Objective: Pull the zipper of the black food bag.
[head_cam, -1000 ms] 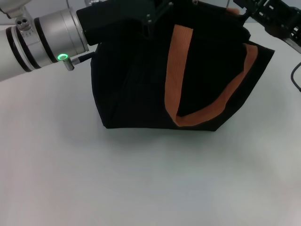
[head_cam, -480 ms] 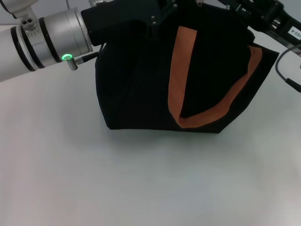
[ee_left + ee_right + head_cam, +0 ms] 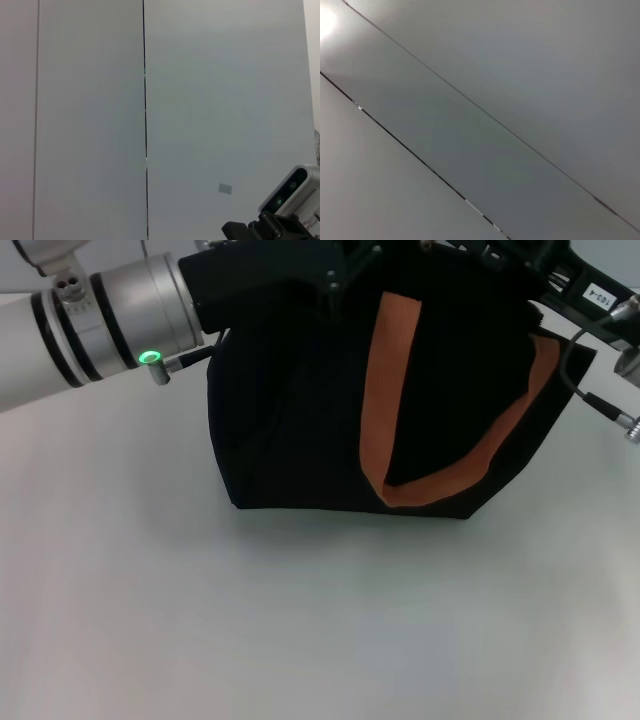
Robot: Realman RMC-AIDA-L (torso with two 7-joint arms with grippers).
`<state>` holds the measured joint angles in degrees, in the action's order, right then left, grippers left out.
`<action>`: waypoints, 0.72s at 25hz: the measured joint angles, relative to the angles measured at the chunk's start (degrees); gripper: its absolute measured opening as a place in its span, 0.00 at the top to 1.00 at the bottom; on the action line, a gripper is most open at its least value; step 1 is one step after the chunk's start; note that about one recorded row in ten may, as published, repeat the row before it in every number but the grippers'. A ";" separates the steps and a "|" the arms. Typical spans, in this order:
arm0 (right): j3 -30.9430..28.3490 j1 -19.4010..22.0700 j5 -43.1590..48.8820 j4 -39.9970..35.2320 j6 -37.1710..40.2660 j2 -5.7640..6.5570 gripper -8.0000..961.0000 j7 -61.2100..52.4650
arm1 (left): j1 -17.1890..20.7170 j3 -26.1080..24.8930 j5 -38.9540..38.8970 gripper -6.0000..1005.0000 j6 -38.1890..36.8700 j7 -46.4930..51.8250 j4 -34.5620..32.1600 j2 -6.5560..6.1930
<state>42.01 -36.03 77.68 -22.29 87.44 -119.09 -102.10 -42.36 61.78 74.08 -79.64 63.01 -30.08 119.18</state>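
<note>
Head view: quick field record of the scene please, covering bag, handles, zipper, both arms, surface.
bag: black food bag upright on the white table, far centre
handles: orange strap looped down the bag's near face
zipper: not visible in any view
left arm: silver forearm with a green light reaches in from the left; left gripper at the bag's top edge, fingers hidden
right arm: right gripper at the bag's top right, fingers out of sight
wrist views: pale panelled surfaces, part of the other arm in the left one, no bag
</note>
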 joint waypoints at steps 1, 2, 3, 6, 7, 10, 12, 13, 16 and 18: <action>0.21 -0.14 0.00 0.00 -0.10 0.00 0.35 -0.11 | -0.33 0.00 -0.03 0.96 0.06 -0.28 0.50 0.00; 0.43 -0.30 0.00 0.00 -0.16 0.00 0.35 -0.26 | -0.56 0.00 -0.04 0.96 0.10 -0.46 0.82 0.00; 0.67 -0.48 0.00 0.00 -0.18 0.00 0.35 -0.42 | -0.68 0.00 -0.05 0.96 0.13 -0.63 0.99 0.00; 1.26 -0.91 0.01 0.11 -0.47 0.00 0.35 -0.76 | -0.78 0.00 -0.05 0.96 0.26 -1.04 1.12 0.00; 1.36 -0.93 0.01 0.13 -0.68 0.00 0.35 -0.79 | -0.79 0.00 -0.13 0.96 0.28 -1.15 1.14 0.00; 1.39 -0.88 0.01 0.14 -1.10 0.00 0.35 -0.82 | -0.79 0.01 -0.58 0.96 0.29 -1.23 1.17 0.00; 1.40 -0.86 0.01 0.14 -1.14 0.00 0.35 -1.16 | -0.85 0.01 -0.62 0.96 0.44 -1.33 1.17 0.00; 1.40 -0.87 0.02 0.14 -1.11 0.00 0.35 -1.44 | -0.90 0.01 -0.63 0.96 0.58 -1.50 1.17 0.00; 1.41 -0.90 0.02 0.14 -0.28 0.00 0.35 -2.80 | -0.95 0.01 -0.64 0.96 0.74 -1.98 1.17 0.00; 1.41 -0.90 0.02 0.14 0.20 0.00 0.35 -3.41 | -0.96 0.01 -0.65 0.96 0.80 -2.09 1.17 0.00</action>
<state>43.42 -36.93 77.70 -22.15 87.64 -119.09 -105.51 -43.32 61.79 73.42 -78.84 60.92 -28.91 119.18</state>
